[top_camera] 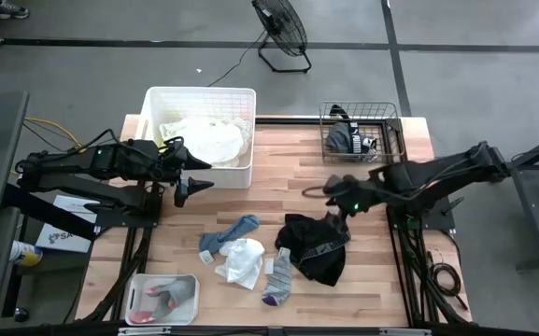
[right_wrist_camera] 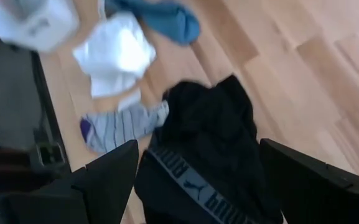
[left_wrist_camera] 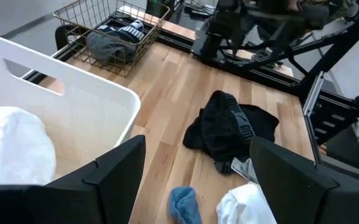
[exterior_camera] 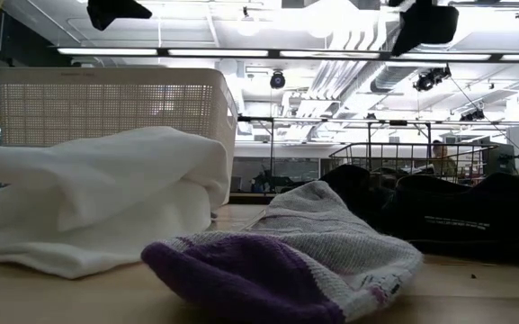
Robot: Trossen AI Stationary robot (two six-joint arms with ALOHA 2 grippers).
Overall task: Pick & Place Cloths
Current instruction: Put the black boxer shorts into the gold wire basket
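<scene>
Black garment (top_camera: 314, 248): crumpled, lettered waistband; bare wood beside it
Right gripper (top_camera: 331, 217): above it, fingers spread
Left gripper (top_camera: 187, 185): spread, empty

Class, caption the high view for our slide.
Both claws hover open over loose cloths: left claw by the white bin, right claw above.

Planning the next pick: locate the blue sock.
In the high view the blue sock lies on the wooden table near its middle, touching the white cloth and left of the black underwear.
</scene>
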